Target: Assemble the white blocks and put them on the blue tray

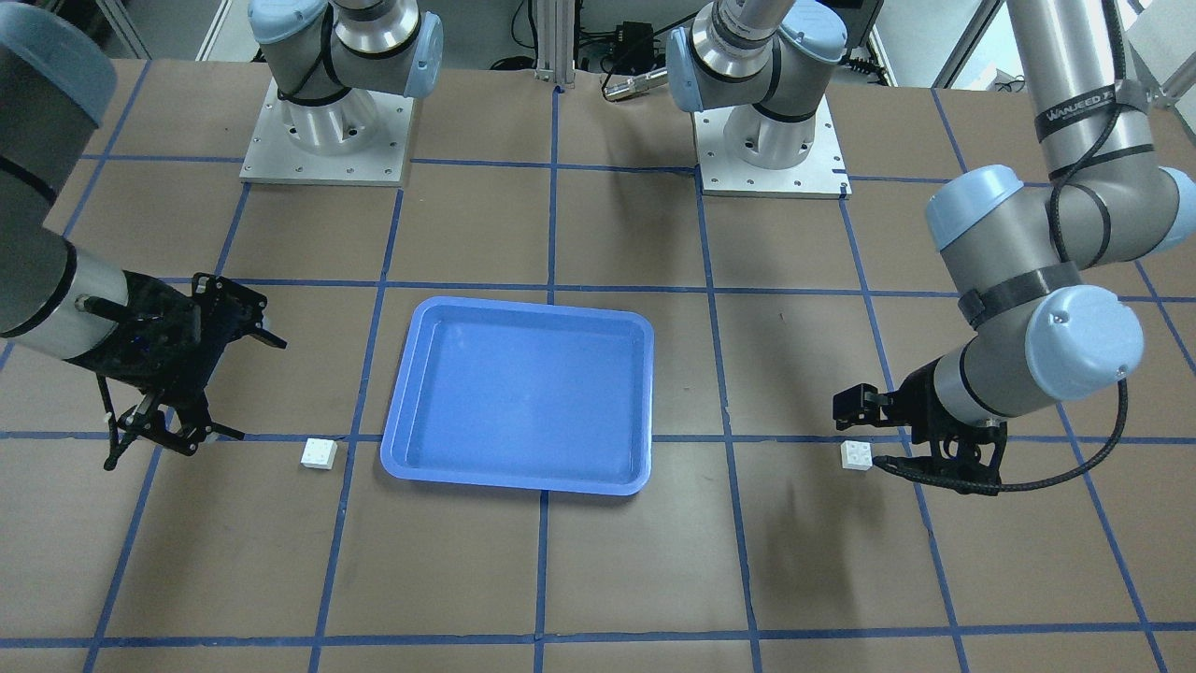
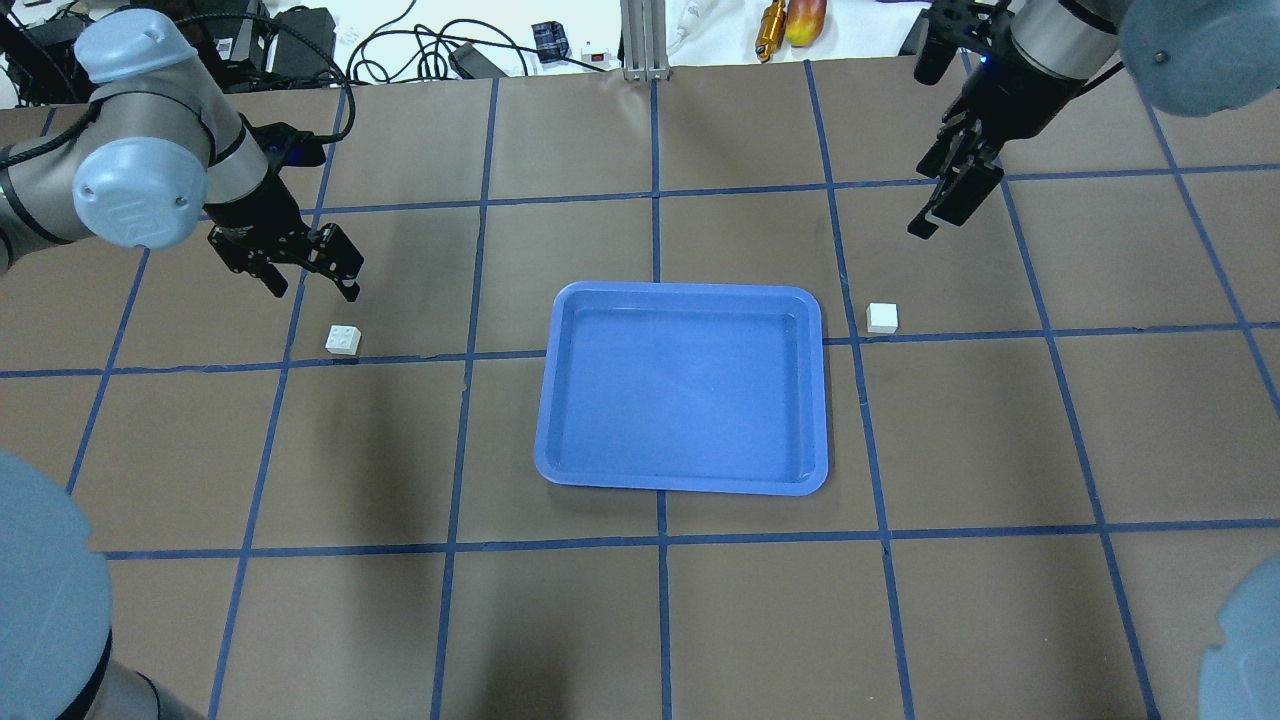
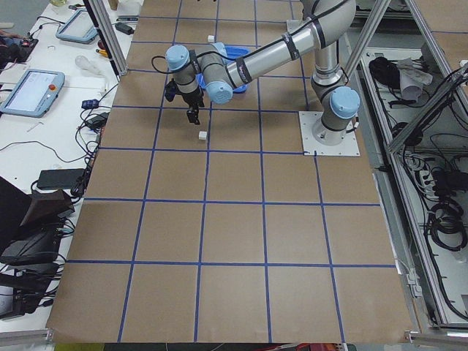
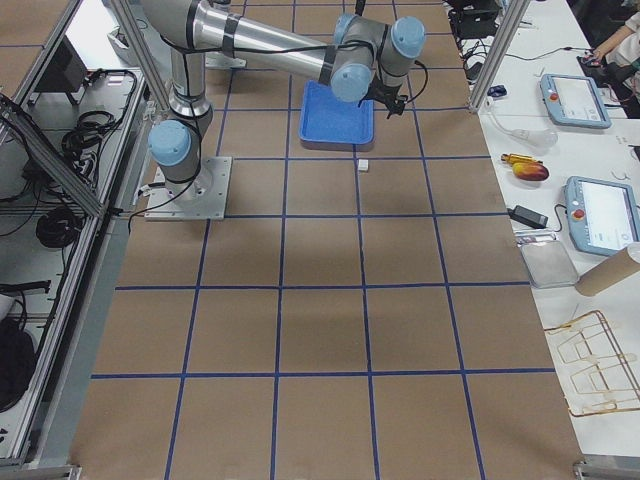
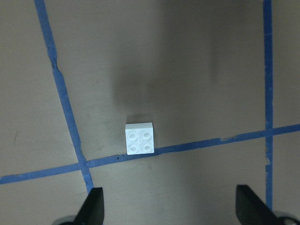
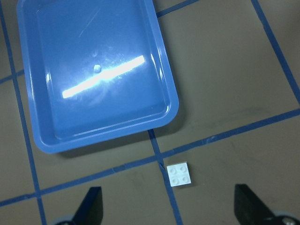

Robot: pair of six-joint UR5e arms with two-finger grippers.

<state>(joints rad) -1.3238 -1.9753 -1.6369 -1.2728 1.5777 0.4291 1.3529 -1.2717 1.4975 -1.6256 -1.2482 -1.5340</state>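
Nearest us, at the bottom edge of the left wrist view, the left gripper (image 5: 172,208) shows 2 fingers spread wide. Above it, at center frame, we see 1 white block (image 5: 140,138), studs up, touching a tape line (image 5: 211,140). The other white block (image 6: 179,175) lies low in the right wrist view, near the blue tray (image 6: 103,122) but apart. The right gripper (image 6: 169,208) is spread too, at that frame's bottom edge.
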